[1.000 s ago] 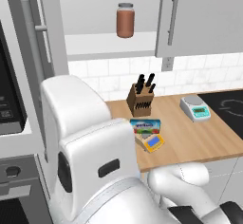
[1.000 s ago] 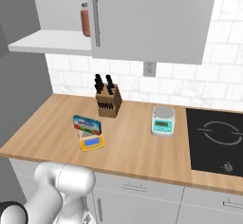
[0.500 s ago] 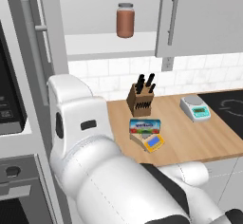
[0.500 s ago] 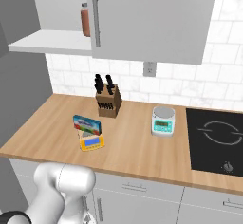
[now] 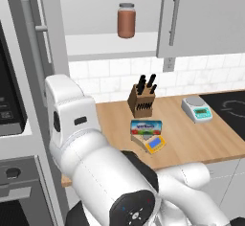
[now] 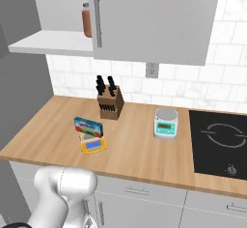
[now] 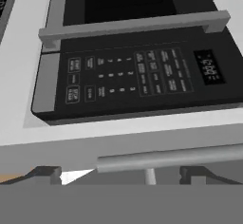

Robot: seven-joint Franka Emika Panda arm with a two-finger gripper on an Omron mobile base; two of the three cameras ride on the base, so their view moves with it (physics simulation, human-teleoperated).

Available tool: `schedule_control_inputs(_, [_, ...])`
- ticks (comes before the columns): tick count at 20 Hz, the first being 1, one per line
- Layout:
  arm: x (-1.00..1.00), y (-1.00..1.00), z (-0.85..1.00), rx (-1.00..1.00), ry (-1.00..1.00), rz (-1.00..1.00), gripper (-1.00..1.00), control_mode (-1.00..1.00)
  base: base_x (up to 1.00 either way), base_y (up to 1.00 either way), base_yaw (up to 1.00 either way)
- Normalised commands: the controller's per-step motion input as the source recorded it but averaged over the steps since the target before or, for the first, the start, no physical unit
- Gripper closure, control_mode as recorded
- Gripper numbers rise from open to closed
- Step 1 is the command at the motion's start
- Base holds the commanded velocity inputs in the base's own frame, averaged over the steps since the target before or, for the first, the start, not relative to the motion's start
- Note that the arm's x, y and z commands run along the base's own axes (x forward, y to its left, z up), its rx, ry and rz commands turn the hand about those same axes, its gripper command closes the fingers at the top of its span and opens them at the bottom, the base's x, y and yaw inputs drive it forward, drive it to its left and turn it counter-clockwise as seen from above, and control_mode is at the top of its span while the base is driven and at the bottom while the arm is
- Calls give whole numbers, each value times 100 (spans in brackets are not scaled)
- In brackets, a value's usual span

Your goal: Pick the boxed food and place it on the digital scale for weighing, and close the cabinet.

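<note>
Boxed food (image 5: pixel 146 127) leaned upright on the digital scale (image 5: pixel 154 144) mid-bench in the left base view, just in front of the knife block (image 5: pixel 142 101); a white scale (image 5: pixel 196 109) sat further right near the cooktop (image 5: pixel 233 110). Cabinet (image 5: pixel 206 19) was open on its left side, brown jar (image 5: pixel 126 20) on the white shelf (image 5: pixel 112 45). Right base view: same carton (image 6: pixel 88 127) touching the yellow scale (image 6: pixel 93 145) on the bench (image 6: pixel 130 149), cabinet door (image 6: pixel 154 21) swung out, jar (image 6: pixel 87 21) partly hidden behind its edge. Hand view: tool (image 7: pixel 121 172) was fully open, gripping nothing, its finger tips (image 7: pixel 47 172) wide apart and facing a microwave control panel (image 7: pixel 137 78) and a grey bar handle (image 7: pixel 171 157).
</note>
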Motion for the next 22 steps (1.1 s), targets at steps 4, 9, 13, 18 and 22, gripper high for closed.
schedule_control_inputs(4, [18, 7, -1, 0, -16, 6, -100, -100, 0, 0, 0])
schedule_control_inputs(9, [42, 11, -2, 0, -3, 4, -100, -100, 0, 0, 0])
schedule_control_inputs(13, [19, 35, -3, -2, -2, 5, -100, -100, 0, 0, 0])
schedule_control_inputs(18, [19, 29, 0, -2, -2, 3, -100, -100, 0, 0, 0])
schedule_control_inputs(22, [75, 15, -4, 0, 0, 0, -100, -100, 0, 0, 0])
